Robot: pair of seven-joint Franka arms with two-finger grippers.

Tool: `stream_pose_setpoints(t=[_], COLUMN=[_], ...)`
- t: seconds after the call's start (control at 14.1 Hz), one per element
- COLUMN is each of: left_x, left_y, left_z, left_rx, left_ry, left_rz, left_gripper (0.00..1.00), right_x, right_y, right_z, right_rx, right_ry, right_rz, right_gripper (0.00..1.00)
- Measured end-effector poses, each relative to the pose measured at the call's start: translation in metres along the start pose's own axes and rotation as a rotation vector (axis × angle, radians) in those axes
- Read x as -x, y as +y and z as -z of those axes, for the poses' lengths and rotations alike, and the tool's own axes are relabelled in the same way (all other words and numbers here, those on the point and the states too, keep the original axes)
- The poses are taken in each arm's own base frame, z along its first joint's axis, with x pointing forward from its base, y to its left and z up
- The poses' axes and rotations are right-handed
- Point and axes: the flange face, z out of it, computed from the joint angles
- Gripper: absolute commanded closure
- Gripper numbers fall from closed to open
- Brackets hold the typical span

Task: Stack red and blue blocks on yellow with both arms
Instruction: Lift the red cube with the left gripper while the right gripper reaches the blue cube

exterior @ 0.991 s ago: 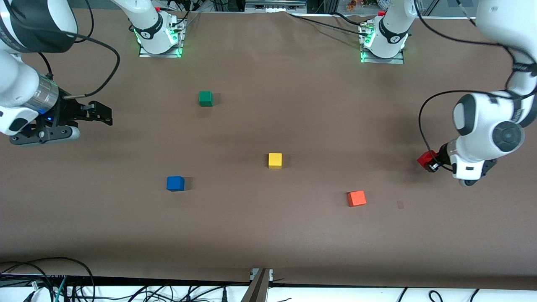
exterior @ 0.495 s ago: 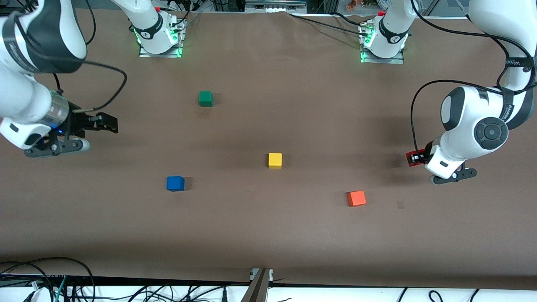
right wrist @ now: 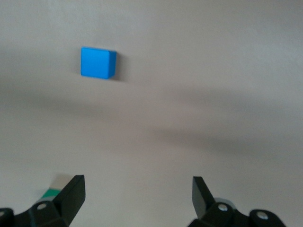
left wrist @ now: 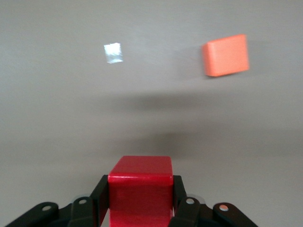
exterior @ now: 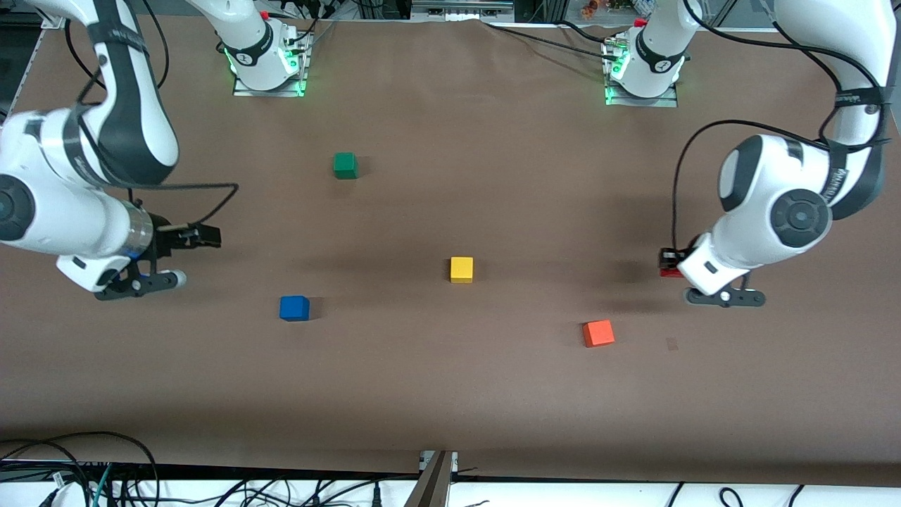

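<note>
Front view: left gripper (exterior: 669, 262) clamped on red block (exterior: 666, 270), carried in air over bare table at about 3 o'clock from yellow (exterior: 462, 270), presumably en route as first layer of stack. Right gripper (exterior: 200, 237) empty with jaws wide apart, over table at about 10 o'clock from blue block (exterior: 294, 308), likely lining up for pick. Orange cube (exterior: 598, 333) and green cube (exterior: 345, 165) left alone, not part of stack.

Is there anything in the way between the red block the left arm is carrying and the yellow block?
Nothing visible. The left hand holds the red block above bare table; the orange-red block lies nearer the front camera, off the line to the yellow block.
</note>
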Motion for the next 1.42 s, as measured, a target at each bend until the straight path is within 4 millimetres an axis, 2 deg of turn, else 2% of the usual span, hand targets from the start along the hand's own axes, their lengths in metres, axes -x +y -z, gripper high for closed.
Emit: stream_pose_setpoints(t=[0.21,0.5,0.64,0.78,0.92,1.13,1.27,1.42], left_x=[0.019,0.046,0.056,0.063,0.062,0.048,0.039,0.029], left_y=[0.076,0.184,0.233,0.271,0.298,0.325,0.338,0.344], left_z=[0.015,0.025,0.021,0.010,0.002,0.002,0.005,0.004], left_rx=[0.015,0.025,0.034,0.039,0.053,0.095,0.122,0.138], left_ry=[-0.010,0.013,0.013,0.002,-0.004,0.002,0.012,0.023], left_rz=[0.093,0.239,0.284,0.310,0.346,0.419,0.461,0.507], left_gripper=[1.00,1.00,1.00,1.00,1.00,1.00,1.00,1.00], right_x=[-0.030,-0.065,-0.076,-0.082,-0.085,-0.086,-0.086,-0.087], right_y=[-0.029,-0.070,-0.078,-0.077,-0.077,-0.079,-0.079,-0.079], right_z=[-0.038,-0.108,-0.140,-0.159,-0.165,-0.169,-0.176,-0.181], right_rx=[0.003,0.009,0.007,0.005,0.004,-0.038,-0.063,-0.064], right_ry=[0.057,0.131,0.150,0.148,0.144,0.136,0.125,0.130], right_rz=[0.035,0.011,-0.019,-0.059,-0.077,-0.116,-0.134,-0.135], right_gripper=[0.00,0.00,0.01,0.01,0.01,0.02,0.03,0.12])
